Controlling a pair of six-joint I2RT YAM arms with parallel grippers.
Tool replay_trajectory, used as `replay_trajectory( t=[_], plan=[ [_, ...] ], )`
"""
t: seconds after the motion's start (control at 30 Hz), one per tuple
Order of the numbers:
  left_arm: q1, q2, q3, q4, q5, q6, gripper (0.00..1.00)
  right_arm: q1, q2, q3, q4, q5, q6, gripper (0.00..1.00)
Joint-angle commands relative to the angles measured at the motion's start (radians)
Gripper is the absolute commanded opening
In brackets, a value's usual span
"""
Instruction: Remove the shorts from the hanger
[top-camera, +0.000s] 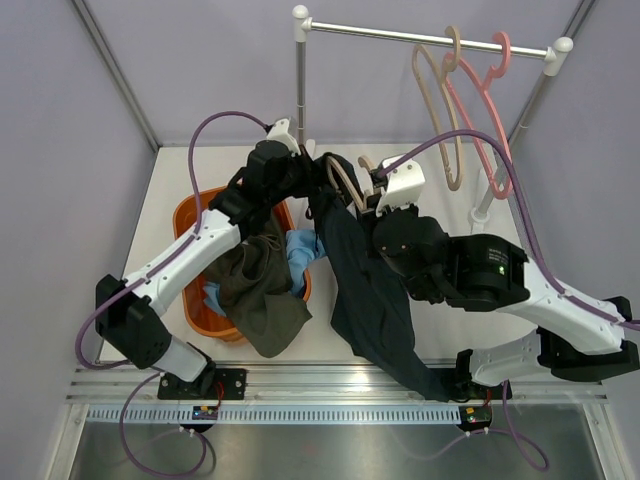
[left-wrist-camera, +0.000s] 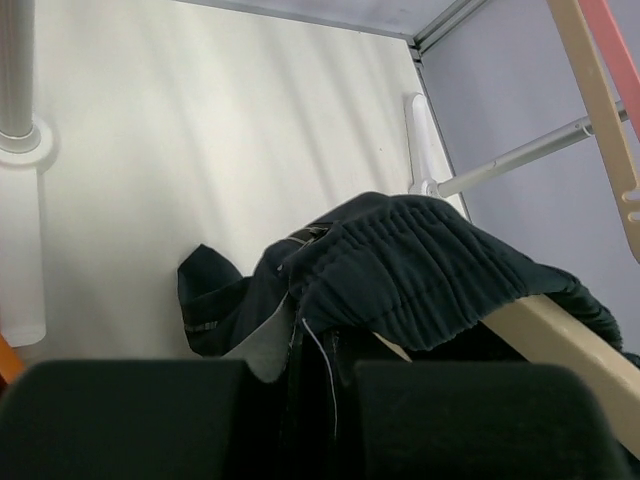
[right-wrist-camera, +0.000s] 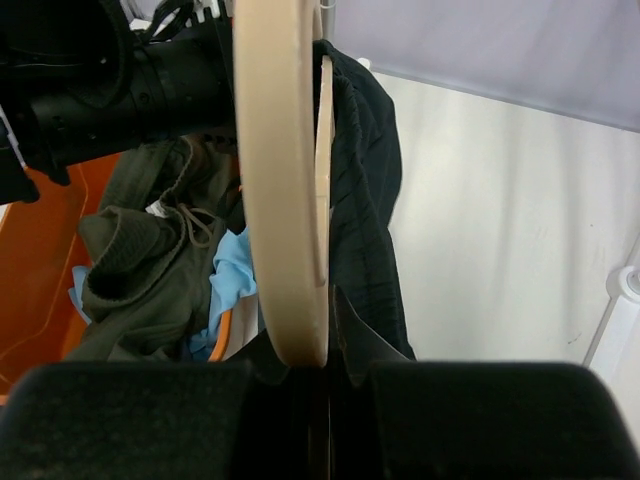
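Tabletop in white fills the scene, walled in pale lilac, and at its far right stands a metal clothes rack with a pink hanger and a beige hanger hooked side by side on its rail. On the left an orange basket holds the olive shorts, which spill over its near rim, and the light blue shorts, bunched at its right side. The left arm reaches across above this basket, and the right arm's bulky forearm lies just right of the hanging cloth, covering part of its edge. In the middle, the navy shorts are draped over a cream hanger held in the air. The ribbed elastic waistband is gathered over the hanger's arm, and the rest trails in a long dark fold towards the near edge, ending by the right arm's base. The right gripper is closed tight around the cream hanger's neck, with dark cloth pressed beside it. The left gripper sits at the far end of the navy shorts, just under the waistband; its fingers stand a narrow gap apart, and that gap is filled with navy cloth that they pinch.
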Motion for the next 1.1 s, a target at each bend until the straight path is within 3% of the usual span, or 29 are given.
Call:
replay_trajectory(
  t=[0.0, 0.27, 0.4, 0.63, 0.87, 1.07],
  plan=[
    [0.093, 0.066, 0.032, 0.024, -0.027, 0.007, 0.00, 0.043, -0.101, 0.005, 0.036, 0.059, 0.031, 0.00],
    [0.101, 0.102, 0.083, 0.019, 0.017, 0.021, 0.00, 0.072, -0.126, -0.007, 0.004, 0.048, 0.042, 0.00],
    [0.089, 0.084, 0.060, 0.025, 0.105, -0.005, 0.00, 0.072, -0.126, 0.004, 0.030, 0.108, 0.004, 0.00],
    [-0.076, -0.054, -0.104, 0.060, 0.110, -0.001, 0.00, 0.054, -0.139, -0.048, 0.352, 0.326, -0.307, 0.00],
    [-0.305, -0.239, -0.209, 0.048, 0.053, 0.079, 0.00, -0.222, -0.147, -0.058, 0.392, 0.018, -0.289, 0.00],
    [-0.344, -0.397, -0.151, -0.059, 0.269, 0.261, 0.03, -0.457, -0.022, 0.020, 0.381, -0.212, -0.282, 0.00]
  ],
)
